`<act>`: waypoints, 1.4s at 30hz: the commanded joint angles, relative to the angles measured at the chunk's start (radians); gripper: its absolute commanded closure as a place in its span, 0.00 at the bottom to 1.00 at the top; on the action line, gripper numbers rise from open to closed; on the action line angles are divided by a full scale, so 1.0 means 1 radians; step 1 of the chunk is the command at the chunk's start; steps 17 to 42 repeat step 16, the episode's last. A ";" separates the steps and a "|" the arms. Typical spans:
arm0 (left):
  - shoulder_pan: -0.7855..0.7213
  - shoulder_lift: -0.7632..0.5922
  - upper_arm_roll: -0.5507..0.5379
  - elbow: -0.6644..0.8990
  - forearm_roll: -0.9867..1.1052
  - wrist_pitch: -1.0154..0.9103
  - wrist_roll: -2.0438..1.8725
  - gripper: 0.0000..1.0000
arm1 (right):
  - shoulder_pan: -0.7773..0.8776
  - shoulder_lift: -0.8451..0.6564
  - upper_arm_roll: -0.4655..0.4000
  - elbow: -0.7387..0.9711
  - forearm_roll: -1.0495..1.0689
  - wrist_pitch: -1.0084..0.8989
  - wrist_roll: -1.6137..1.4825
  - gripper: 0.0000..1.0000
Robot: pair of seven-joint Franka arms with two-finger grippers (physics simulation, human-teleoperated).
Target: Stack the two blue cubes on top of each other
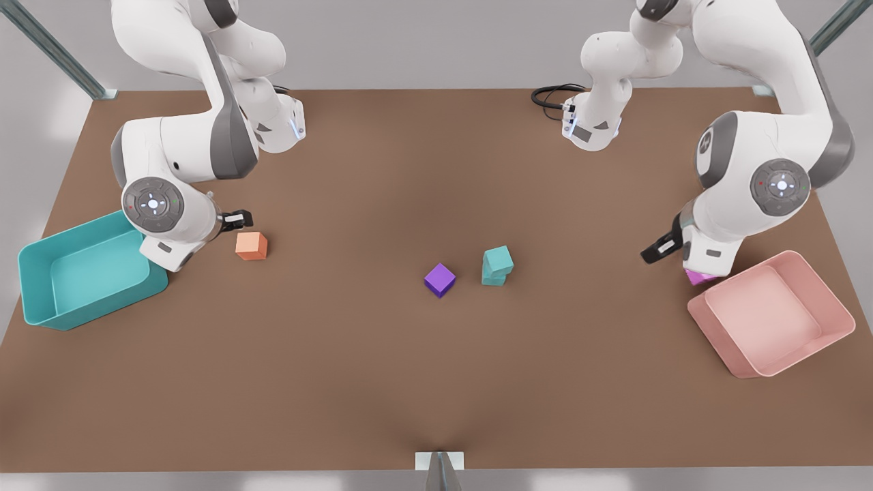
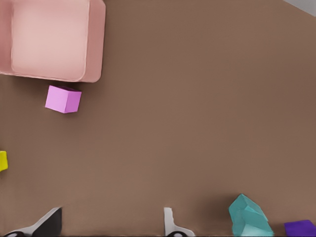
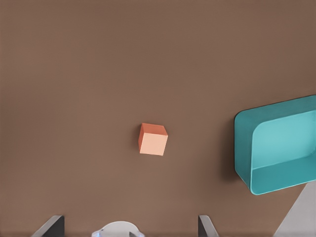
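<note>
The two blue cubes, small and teal, stand stacked near the table's middle: the upper cube point(image 1: 498, 260) sits a little askew on the lower cube point(image 1: 492, 278). In the left wrist view the stack point(image 2: 249, 217) is off to one side of my left gripper point(image 2: 109, 224), which is open and empty. In the front view that left gripper point(image 1: 649, 254) hovers at the front view's right, well away from the stack. My right gripper point(image 1: 240, 219) waits at the front view's left, just above an orange cube point(image 1: 252, 245), and it is open with nothing held point(image 3: 128, 226).
A purple cube point(image 1: 440, 279) lies just to the front view's left of the stack. A teal bin point(image 1: 89, 307) stands at the left edge and a pink bin point(image 1: 716, 341) at the right, with a magenta cube point(image 1: 697, 277) beside it. A yellow cube point(image 2: 2, 161) peeks in.
</note>
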 commanded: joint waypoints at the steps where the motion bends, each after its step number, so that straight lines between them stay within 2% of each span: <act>1: -0.010 -0.018 0.005 0.028 -0.017 -0.187 0.580 0.00 | 0.000 -0.001 0.000 0.000 0.000 -0.001 -0.007 0.00; 8: -0.001 0.039 0.005 0.034 -0.048 -0.247 0.577 0.00 | 0.000 0.002 -0.002 -0.003 -0.001 -0.002 -0.005 0.00; 9: 0.071 0.124 0.006 0.031 -0.103 -0.388 0.577 0.00 | 0.000 0.004 -0.002 -0.009 -0.001 -0.011 -0.004 0.00; 10: 0.258 0.434 0.006 0.023 -0.241 -0.598 0.620 0.00 | 0.000 0.005 -0.002 -0.010 -0.001 -0.012 -0.004 0.00; 11: 0.308 0.531 -0.111 0.059 -0.076 -0.542 0.772 0.00 | 0.000 0.004 -0.002 -0.010 -0.001 -0.012 -0.004 0.00; 12: 0.245 0.357 -0.231 0.227 0.050 -0.575 0.721 0.00 | 0.002 0.005 -0.002 -0.009 0.000 -0.012 -0.002 0.00; 13: 0.243 0.217 -0.274 0.275 0.066 -0.461 0.712 0.00 | 0.003 0.005 -0.002 -0.001 0.000 -0.012 0.015 0.00; 14: 0.245 0.200 -0.279 0.272 0.072 -0.381 0.682 0.00 | 0.003 0.004 -0.002 0.002 -0.001 -0.012 0.016 0.00; 16: 0.245 0.198 -0.280 0.270 0.072 -0.339 0.680 0.00 | 0.003 0.004 -0.002 0.002 0.000 -0.015 0.015 0.00; 42: 0.245 0.198 -0.280 0.270 0.072 -0.339 0.680 0.00 | 0.003 0.004 -0.002 0.002 0.000 -0.015 0.015 0.00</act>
